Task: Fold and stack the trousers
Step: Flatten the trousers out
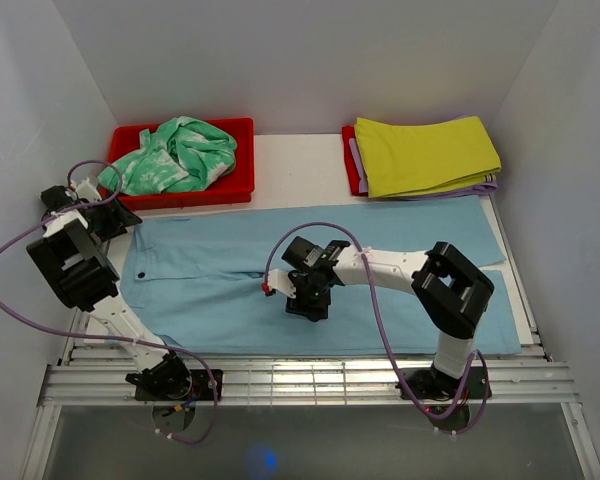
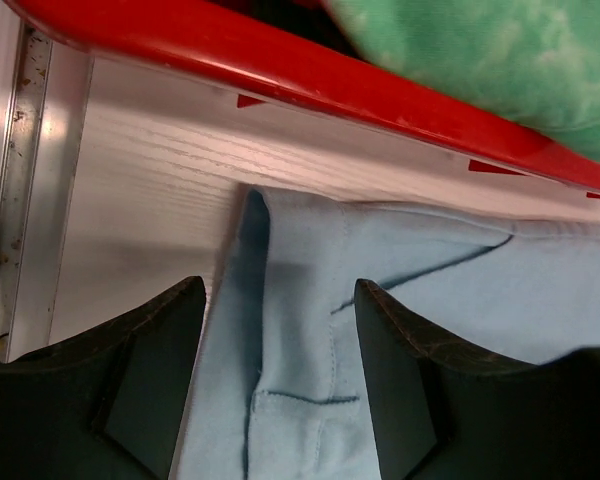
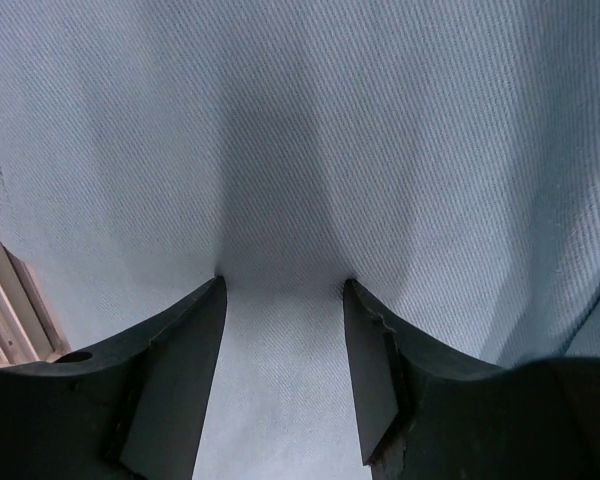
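Soft sky-blue long-legged cloth trousers (image 1: 210, 275) lie flat across the table (image 1: 300, 165), apparently unfolded. Left gripper (image 2: 280, 295) is wide astride the waist corner. Right gripper (image 3: 282, 290) is wide on mid-cloth. Folding and stacking are all left.

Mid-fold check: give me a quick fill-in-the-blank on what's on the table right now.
The green-and-white garment lies in a ___ bin.
The left claw straddles a corner of the trousers with jaws ___.
The right claw is above the middle of the ___.
Missing: red; open; trousers.
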Available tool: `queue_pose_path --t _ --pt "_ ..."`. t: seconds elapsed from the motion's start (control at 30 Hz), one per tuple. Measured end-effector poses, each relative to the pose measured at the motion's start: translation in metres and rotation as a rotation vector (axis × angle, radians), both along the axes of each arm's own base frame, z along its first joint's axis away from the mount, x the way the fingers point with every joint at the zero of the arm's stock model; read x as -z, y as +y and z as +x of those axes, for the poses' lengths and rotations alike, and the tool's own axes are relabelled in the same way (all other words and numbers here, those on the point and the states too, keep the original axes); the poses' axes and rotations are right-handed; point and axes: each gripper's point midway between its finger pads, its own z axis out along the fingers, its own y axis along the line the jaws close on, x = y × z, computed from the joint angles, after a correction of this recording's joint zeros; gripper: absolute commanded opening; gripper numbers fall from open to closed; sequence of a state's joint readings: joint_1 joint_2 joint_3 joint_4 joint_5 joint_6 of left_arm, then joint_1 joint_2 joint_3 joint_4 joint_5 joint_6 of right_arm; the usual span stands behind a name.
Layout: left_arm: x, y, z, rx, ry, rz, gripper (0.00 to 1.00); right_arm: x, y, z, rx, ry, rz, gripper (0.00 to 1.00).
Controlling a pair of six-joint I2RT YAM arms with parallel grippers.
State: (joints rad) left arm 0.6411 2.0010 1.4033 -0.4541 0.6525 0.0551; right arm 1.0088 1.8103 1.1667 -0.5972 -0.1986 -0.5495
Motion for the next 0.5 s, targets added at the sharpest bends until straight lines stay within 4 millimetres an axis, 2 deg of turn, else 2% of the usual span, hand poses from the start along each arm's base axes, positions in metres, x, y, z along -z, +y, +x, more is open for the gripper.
queue_pose_path --t 0.2,0.3,0.33,0.4,0.5 --pt "0.025 0.003 0.012 -0.007 0.011 0.002 0.68 0.002 0.002 0.0 0.005 0.001 -0.019 0.52" --pt "0.023 0.001 0.022 0.007 -0.02 0.011 0.54 0.002 0.002 0.001 -0.008 0.003 -0.031 0.45" --pt "0.024 -0.002 0.025 0.011 -0.024 0.008 0.44 0.002 0.001 0.002 -0.015 0.002 -0.032 0.43" --pt "0.028 -0.006 0.028 0.017 -0.027 -0.004 0.35 0.002 0.001 0.003 -0.031 -0.003 -0.031 0.4" --pt "0.03 -0.008 0.032 0.015 -0.036 -0.016 0.15 0.002 -0.001 0.002 -0.056 0.006 -0.031 0.39"
